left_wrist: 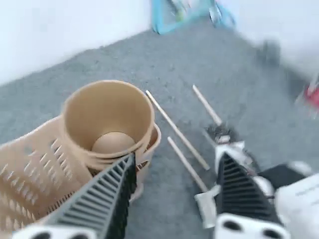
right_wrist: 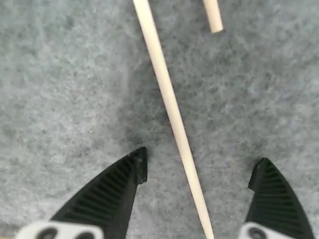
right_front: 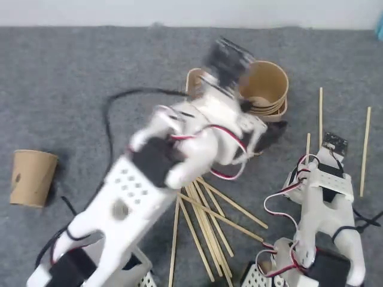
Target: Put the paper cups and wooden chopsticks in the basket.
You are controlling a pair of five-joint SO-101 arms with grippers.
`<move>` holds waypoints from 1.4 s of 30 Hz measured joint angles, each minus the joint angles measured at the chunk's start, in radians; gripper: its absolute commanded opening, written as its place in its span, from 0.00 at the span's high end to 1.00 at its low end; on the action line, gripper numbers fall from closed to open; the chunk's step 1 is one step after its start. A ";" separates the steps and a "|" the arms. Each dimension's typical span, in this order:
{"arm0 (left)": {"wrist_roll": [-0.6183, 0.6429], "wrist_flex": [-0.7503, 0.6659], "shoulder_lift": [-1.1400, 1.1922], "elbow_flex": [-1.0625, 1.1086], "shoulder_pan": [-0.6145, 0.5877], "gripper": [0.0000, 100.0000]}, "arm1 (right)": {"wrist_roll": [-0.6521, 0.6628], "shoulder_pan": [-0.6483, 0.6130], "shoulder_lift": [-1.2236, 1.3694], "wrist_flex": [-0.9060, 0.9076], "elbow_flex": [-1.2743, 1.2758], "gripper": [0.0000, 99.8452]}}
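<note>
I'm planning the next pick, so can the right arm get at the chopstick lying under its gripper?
Probably yes: the right gripper is open and straddles the chopstick, which lies flat on the carpet with nothing over it.

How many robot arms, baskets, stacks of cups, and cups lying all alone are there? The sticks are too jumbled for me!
Robot arms: 2
Baskets: 1
Cup stacks: 1
Cups lying alone: 1
Total: 5
</note>
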 measured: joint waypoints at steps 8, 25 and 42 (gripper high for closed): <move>-0.193 -0.773 -0.124 0.632 0.012 0.95 | 0.000 -0.006 0.000 0.000 0.000 0.67; -0.126 -1.412 -0.081 0.845 0.015 0.98 | 0.000 -0.025 0.000 0.000 0.000 0.67; -0.126 -1.438 0.141 0.807 -0.009 0.99 | 0.011 -0.025 0.000 0.000 0.000 0.67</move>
